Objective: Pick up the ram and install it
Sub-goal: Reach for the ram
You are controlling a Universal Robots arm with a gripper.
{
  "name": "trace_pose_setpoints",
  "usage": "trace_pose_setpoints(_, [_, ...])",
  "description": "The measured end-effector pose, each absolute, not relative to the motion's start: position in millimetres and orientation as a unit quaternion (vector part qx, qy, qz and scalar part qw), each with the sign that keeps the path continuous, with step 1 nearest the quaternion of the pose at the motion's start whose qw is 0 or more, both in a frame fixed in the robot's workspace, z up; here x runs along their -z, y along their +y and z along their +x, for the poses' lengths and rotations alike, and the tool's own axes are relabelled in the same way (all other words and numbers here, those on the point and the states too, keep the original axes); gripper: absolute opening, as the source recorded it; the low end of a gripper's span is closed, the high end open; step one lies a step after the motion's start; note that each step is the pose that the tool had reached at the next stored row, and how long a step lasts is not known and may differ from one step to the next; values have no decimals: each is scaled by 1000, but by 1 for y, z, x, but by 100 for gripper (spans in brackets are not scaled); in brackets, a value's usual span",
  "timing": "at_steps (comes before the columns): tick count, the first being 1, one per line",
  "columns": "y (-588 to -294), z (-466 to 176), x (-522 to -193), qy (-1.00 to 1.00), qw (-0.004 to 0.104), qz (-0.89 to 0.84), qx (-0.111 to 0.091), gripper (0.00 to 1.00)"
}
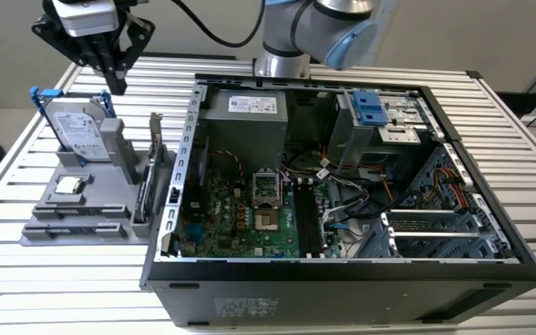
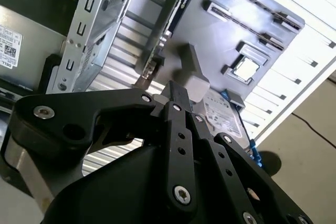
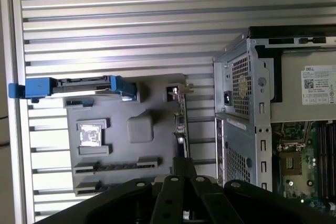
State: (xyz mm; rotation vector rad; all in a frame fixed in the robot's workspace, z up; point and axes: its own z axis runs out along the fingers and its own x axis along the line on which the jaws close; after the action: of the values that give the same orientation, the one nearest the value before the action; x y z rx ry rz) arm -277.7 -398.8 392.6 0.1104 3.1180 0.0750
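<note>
Upper left, the black metal gripper (image 1: 116,82) is pressed together, empty; the long dark-bluish ram stick (image 1: 72,228) is not yet picked.

The silver arm (image 1: 287,31) had pale blue joint caps (image 1: 356,40), a black cable (image 1: 201,29), and a black claw (image 1: 117,87) with silver screws (image 2: 181,194).

table: slatted metal table (image 1: 54,293); on it: grey parts holder (image 1: 109,218) | open computer case (image 1: 343,286) just beside

Open air round the claw (image 1: 117,86); hard drive (image 1: 75,132), upright card (image 1: 147,187) and case wall (image 1: 186,160) rise below it.
</note>
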Motion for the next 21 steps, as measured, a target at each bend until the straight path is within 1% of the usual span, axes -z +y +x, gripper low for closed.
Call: trace_pose_setpoints(21, [-399, -309, -393, 999, 10, 35, -24, 0])
